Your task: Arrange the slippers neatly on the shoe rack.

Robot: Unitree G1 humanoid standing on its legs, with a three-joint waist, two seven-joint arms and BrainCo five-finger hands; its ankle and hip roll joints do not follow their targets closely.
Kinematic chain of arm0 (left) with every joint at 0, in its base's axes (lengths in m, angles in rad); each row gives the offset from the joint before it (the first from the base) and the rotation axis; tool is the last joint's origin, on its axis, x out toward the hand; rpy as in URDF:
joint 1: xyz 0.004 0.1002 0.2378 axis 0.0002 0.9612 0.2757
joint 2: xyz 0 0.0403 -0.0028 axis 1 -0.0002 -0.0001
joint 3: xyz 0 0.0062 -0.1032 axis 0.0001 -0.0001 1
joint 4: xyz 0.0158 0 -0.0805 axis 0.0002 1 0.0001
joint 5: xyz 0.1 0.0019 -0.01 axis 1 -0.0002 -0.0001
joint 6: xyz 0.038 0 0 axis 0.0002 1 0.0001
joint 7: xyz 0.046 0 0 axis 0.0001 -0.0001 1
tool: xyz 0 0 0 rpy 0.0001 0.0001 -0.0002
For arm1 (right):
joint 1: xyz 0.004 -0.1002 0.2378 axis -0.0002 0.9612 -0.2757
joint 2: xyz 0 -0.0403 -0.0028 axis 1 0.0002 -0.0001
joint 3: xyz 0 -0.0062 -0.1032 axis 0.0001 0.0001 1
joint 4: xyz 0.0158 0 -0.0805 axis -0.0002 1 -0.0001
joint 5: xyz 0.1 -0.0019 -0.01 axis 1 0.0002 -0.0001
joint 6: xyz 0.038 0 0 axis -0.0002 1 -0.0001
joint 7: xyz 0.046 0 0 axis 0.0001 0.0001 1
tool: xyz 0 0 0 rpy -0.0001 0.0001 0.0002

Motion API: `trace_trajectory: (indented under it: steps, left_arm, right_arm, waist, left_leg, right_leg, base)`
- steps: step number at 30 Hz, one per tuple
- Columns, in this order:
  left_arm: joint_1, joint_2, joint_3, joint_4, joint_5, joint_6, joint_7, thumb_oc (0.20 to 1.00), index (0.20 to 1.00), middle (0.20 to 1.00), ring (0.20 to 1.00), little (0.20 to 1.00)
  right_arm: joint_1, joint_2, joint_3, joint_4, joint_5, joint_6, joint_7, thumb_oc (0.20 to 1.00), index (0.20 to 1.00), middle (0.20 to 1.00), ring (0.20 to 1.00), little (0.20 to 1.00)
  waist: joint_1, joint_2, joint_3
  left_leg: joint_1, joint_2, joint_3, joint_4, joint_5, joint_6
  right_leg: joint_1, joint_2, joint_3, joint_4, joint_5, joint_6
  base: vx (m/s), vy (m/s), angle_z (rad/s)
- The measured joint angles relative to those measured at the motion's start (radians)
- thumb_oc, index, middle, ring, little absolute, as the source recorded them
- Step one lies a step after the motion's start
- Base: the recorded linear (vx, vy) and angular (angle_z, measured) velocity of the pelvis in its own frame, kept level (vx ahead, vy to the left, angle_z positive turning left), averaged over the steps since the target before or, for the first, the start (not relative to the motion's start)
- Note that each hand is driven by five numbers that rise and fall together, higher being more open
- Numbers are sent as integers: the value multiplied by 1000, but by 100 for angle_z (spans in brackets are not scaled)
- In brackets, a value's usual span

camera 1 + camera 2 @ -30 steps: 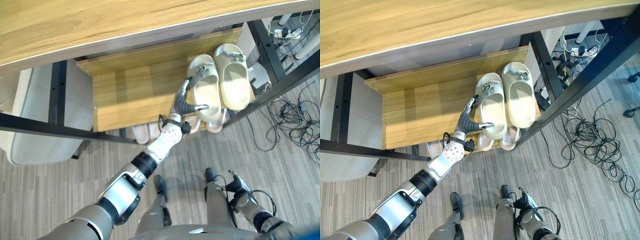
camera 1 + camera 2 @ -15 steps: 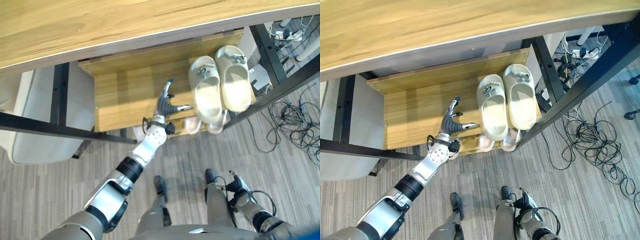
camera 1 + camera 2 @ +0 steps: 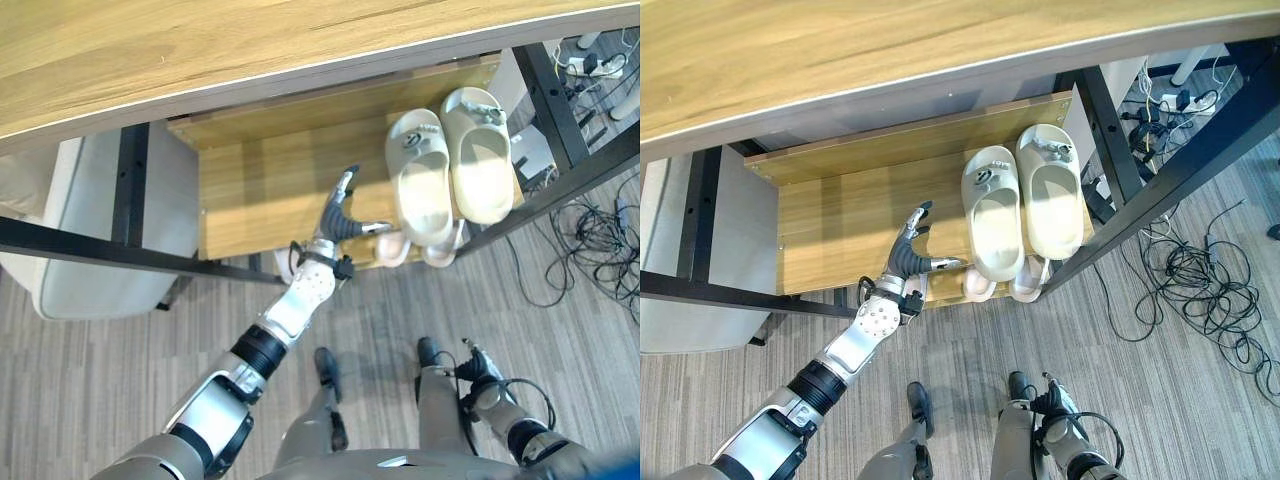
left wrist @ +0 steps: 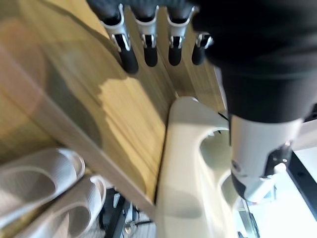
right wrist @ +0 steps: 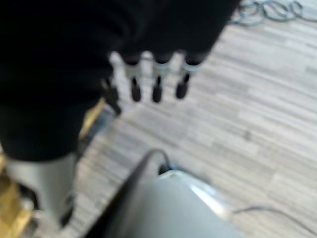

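Two cream slippers, one (image 3: 420, 182) beside the other (image 3: 478, 160), lie side by side with toes to the back at the right end of the wooden shoe rack shelf (image 3: 260, 190). My left hand (image 3: 340, 214) hovers open over the shelf's front edge, just left of the nearer slipper and not touching it. In the left wrist view its straight fingers (image 4: 144, 48) point across the shelf, and its thumb (image 4: 252, 163) stands over the cream slipper (image 4: 183, 163). My right hand (image 3: 478, 372) hangs low over the floor with its fingers (image 5: 156, 85) relaxed and empty.
White slippers (image 3: 395, 250) (image 4: 39, 183) sit on the lower level under the shelf. A wooden desk top (image 3: 200, 50) overhangs the rack. Black frame bars (image 3: 100, 252) cross in front. A grey cushion (image 3: 80, 270) lies at the left and loose cables (image 3: 590, 240) at the right.
My left hand has moved away from the nearer cream slipper and drawn back to the left along the shelf front. The camera shifted a little.
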Motion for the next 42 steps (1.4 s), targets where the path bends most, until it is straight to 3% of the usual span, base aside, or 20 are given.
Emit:
trace_trajectory:
  steps: [12, 42]
  left_arm:
    - [23, -27, -56, -26, -106, -17, -58, 1000, 1000, 1000, 1000, 1000]
    - [12, -46, -112, -25, -167, -18, -105, 1000, 1000, 1000, 1000, 1000]
  right_arm:
    - [-5, 0, 4, 0, 1, 8, 0, 1000, 1000, 1000, 1000, 1000]
    - [-7, 4, 12, -1, 10, 10, 0, 1000, 1000, 1000, 1000, 1000]
  waist:
    - [9, 1, 1]
    - [-2, -8, 7]
  left_leg:
    - [7, -1, -2, 0, 0, 0]
    - [16, 0, -10, 0, 0, 0]
  right_leg:
    - [-2, -1, 1, 14, -5, -1]
    - [13, -1, -5, 12, -6, -1]
  base:
    - [-9, -4, 0]
    - [0, -1, 0]
